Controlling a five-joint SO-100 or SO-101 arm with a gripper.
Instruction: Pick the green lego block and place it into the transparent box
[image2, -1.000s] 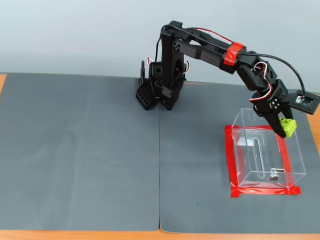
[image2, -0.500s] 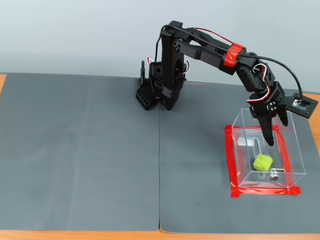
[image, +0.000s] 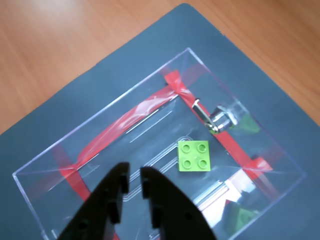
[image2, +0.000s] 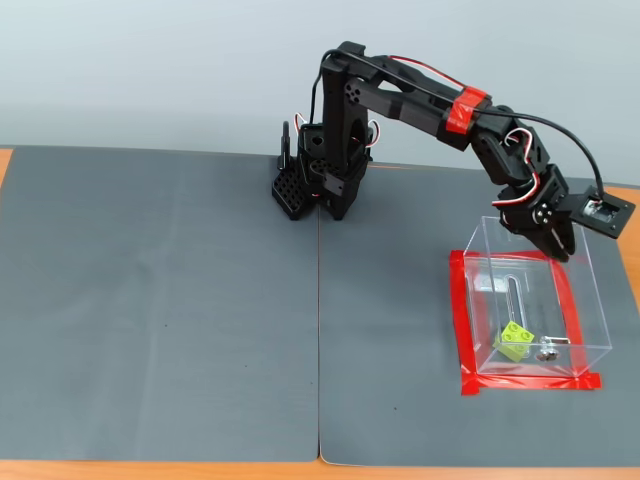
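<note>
Lime-green and studs up, the green lego block (image: 194, 156) lies flat on the floor of the transparent box (image: 95, 131), just beside the small metal piece (image: 216, 119) at one end. In the fixed view the block (image2: 515, 340) sits near the front wall of the box (image2: 596, 310), close to that same metal piece (image2: 546, 352). The gripper (image: 132, 181) hangs above the box with nothing between its black fingers (image: 116, 186), which stand nearly together with only a narrow gap (in the fixed view the gripper (image2: 560, 250) is over the box's far rim). Red tape (image2: 458, 325) frames the box's footprint on the dark grey mat (image2: 160, 300), and bare wood of the worktop (image: 60, 45) shows past the mat's edge.
</note>
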